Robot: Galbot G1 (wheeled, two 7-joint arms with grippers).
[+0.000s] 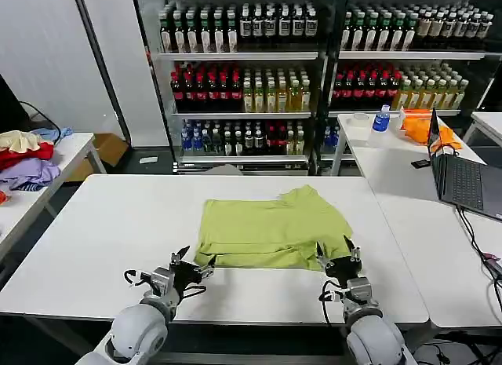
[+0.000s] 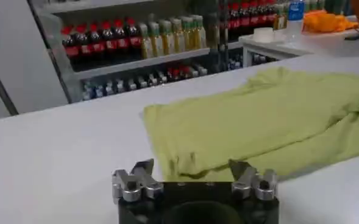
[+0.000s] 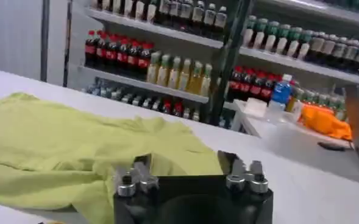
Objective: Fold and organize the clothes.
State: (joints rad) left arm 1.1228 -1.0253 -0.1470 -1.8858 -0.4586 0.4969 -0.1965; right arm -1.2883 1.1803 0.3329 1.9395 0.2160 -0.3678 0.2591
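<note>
T-shirt (image 1: 271, 233) lying mid-table (image 1: 110, 231), partly folded, far edge rumpled. I'm hovering left gripper (image 1: 194, 268) and right gripper (image 1: 338, 255) at near corners, fingers spread, holding nothing. More folding remaining.

The T-shirt (image 1: 272, 231) lies on the table (image 1: 102, 231), the laptop (image 1: 463, 177) well right of it.

Open table around both jaws, cloth just ahead.

My left gripper (image 1: 191, 264) and right gripper (image 1: 338, 254) both stand spread at the near edge of the T-shirt (image 1: 271, 230); outward of each I see bare white table (image 1: 102, 231), while the laptop (image 1: 463, 177) stands well off beyond the right jaws.
</note>
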